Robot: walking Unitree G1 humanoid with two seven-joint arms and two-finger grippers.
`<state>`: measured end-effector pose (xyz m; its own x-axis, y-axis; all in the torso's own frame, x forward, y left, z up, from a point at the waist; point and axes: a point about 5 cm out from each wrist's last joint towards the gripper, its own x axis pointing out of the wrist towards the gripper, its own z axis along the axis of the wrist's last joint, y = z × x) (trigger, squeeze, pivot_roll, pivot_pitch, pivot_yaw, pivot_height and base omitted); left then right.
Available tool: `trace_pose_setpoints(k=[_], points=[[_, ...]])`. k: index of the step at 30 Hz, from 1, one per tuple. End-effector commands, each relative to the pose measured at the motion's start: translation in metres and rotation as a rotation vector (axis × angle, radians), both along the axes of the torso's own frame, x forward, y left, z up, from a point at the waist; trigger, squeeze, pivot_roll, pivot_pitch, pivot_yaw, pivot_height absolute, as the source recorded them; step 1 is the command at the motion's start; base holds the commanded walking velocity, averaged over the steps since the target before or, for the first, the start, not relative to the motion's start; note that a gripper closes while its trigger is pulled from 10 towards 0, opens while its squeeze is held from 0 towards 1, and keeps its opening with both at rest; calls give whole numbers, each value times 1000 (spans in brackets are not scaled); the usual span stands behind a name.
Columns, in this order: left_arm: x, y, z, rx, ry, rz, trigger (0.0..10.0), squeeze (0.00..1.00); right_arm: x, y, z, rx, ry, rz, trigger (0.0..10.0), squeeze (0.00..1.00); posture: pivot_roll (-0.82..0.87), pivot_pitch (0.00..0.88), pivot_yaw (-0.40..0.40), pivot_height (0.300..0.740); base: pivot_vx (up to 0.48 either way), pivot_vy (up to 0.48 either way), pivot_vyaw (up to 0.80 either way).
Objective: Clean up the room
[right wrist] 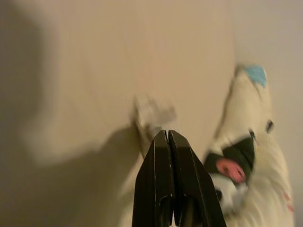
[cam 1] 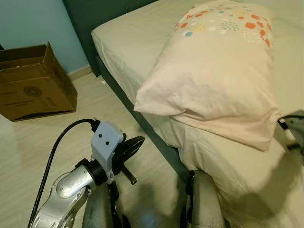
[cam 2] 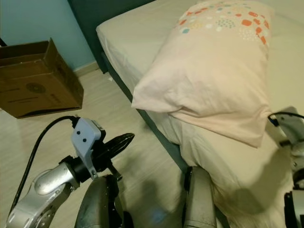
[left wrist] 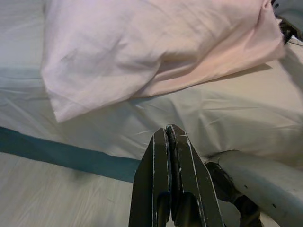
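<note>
A pale pink pillow point(cam 1: 218, 66) with coloured dots at its far end lies on the cream-sheeted bed point(cam 1: 128, 38), one corner hanging over the near edge. My left gripper point(cam 1: 139, 141) is shut and empty, held over the floor a little short of the bed's side; the left wrist view has its shut tips point(left wrist: 169, 130) pointing at the pillow point(left wrist: 142, 52). My right arm point(cam 2: 289, 130) is raised over the bed at the pillow's right. The right gripper point(right wrist: 166, 134) is shut, over the sheet beside a white plush toy point(right wrist: 246, 179) with a pink and black patch.
An open brown cardboard box point(cam 1: 33, 83) stands on the pale wood floor point(cam 1: 95, 109) at the left, by the light blue wall. The bed's dark teal base point(cam 1: 142, 118) runs diagonally across my path. My two legs point(cam 1: 204, 199) stand close against the bed.
</note>
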<state>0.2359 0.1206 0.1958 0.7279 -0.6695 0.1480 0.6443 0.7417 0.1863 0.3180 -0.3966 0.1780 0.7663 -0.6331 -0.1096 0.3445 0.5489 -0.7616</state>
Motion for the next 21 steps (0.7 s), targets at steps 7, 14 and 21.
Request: trace_pose_setpoints(k=[7,14,21], points=[[3,5,-6,20,11,24,10000,0,38,46,24,28,-141,220,0,0,110,341,28,528,0,0,0],[-1,4,-9,17,22,24,10000,0,27,35,6,25,-54,158,10000,1000,109,354,22,528,0,0,0],[-2,1,-9,9,26,15,10000,0,8,8,7,121,-162,10,10000,1000,120,361,35,528,0,0,0]])
